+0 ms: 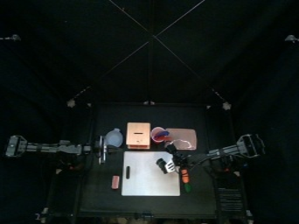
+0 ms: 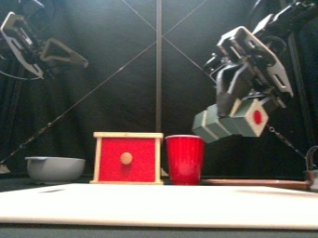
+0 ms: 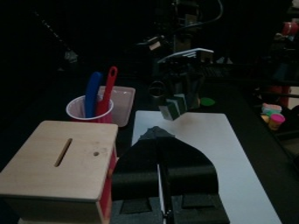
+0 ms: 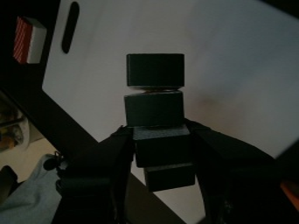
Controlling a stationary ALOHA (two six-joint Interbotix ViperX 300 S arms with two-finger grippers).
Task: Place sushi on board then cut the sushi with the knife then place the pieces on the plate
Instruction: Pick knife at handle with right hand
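Sushi roll (image 2: 231,119): gripped in right hand (image 4: 158,136), hanging above white board (image 1: 142,175) for setting down.
Left hand (image 3: 162,149): resting aside; gripper shut, empty.

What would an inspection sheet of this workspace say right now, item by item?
Surface: black table carrying a white cutting board.
Job's things: sushi roll held in the air above the board; blue knife and red knife standing in the red cup; pink tray at the back right.
Clutter: wooden box; blue-grey bowl; red toy left of the board; orange-and-green toy by its right edge.
Grippers: right gripper shut on the roll; left gripper shut, empty, at the table's left side.
Cables: black ones on the robot arms.
Surroundings: black curtains.
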